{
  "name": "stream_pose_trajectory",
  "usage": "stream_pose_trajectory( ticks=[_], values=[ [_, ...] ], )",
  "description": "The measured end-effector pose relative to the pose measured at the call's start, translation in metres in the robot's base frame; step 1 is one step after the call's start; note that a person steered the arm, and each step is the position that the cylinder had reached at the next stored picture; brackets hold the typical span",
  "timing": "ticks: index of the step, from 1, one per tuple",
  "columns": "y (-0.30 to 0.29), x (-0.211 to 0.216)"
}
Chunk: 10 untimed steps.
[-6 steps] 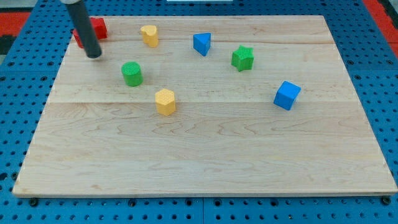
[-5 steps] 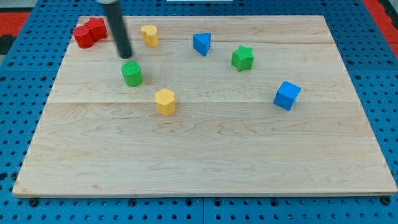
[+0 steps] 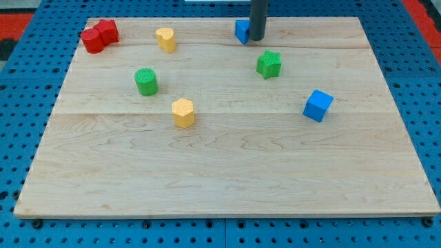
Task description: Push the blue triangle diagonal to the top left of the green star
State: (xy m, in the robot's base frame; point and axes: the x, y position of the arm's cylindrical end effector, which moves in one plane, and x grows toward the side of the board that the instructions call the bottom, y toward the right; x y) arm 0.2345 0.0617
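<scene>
Camera view, the only one, takes in a pale wooden board of glued planks with visible grain, lying on a blue perforated surface. The blue triangle sits close to the board's top edge, a little right of centre, with only a narrow strip of wood above it. Only its right part is hidden behind my rod, so most of it shows on the rod's left side, with its flat edge at the top and a corner pointing down. My tip stands at the triangle's right side, touching or almost touching it. The arm carries no hand, only the straight dark rod coming down from the view's top, so nothing is held.

The green star lies just below and slightly right of my tip, apart from it, its surface ribbed. A blue cube sits further toward the view's lower right. A green cylinder with a ribbed top stands left of centre, a yellow hexagonal block below and right of it, and another yellow block near the top. Two red blocks touch in the top left corner. The board's lower half is open wood.
</scene>
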Motion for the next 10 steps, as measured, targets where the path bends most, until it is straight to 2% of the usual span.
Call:
stream_pose_trajectory(
  ticks=[1, 2, 3, 4, 5, 6, 7, 8, 9, 10],
  values=[
    [-0.021, -0.009],
    [0.000, -0.041],
    [-0.007, -0.034],
    [-0.061, -0.019],
    [-0.080, -0.014],
    [-0.044, -0.003],
    [-0.143, -0.003],
    [-0.177, -0.012],
    [-0.163, -0.042],
    [-0.158, -0.043]
  ],
)
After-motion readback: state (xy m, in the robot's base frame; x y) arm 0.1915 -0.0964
